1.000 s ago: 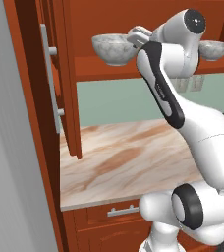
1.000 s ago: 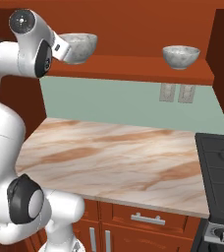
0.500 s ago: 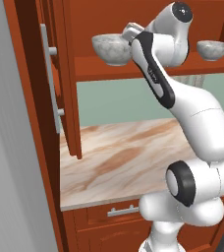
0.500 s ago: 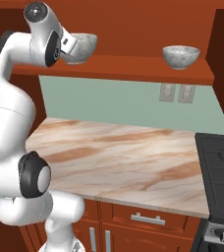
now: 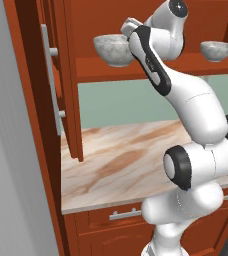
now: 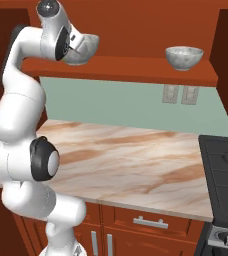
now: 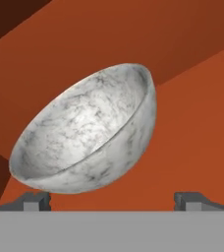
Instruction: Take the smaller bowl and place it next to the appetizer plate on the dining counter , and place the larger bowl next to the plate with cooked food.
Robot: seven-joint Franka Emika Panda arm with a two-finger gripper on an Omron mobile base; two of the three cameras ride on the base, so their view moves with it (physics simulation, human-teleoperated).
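My arm is raised high to the open red-brown shelf under the wall cabinet, and my gripper sits right in front of the larger bowl. In the hand view its two dark fingertips stand wide apart at the bottom of the frame, with the marbled bowl just beyond and between them — nothing is clamped, and I cannot tell whether either tip touches the bowl's wall. That view is rolled, so the bowl looks tilted there; in the base views it stands upright on the shelf.

From the left base view the larger bowl rests toward the left end of the shelf, close to the open cabinet door, with my wrist just to its right. From the right base view my hand covers the bowl's left side, and only its right half shows past the wrist.

The smaller bowl stands upright on the same shelf, well apart from the larger one, toward the right end above the two wall outlets. Below the shelf lies the beige, brown-veined counter over red-brown drawers — the black stove adjoins it on the right.
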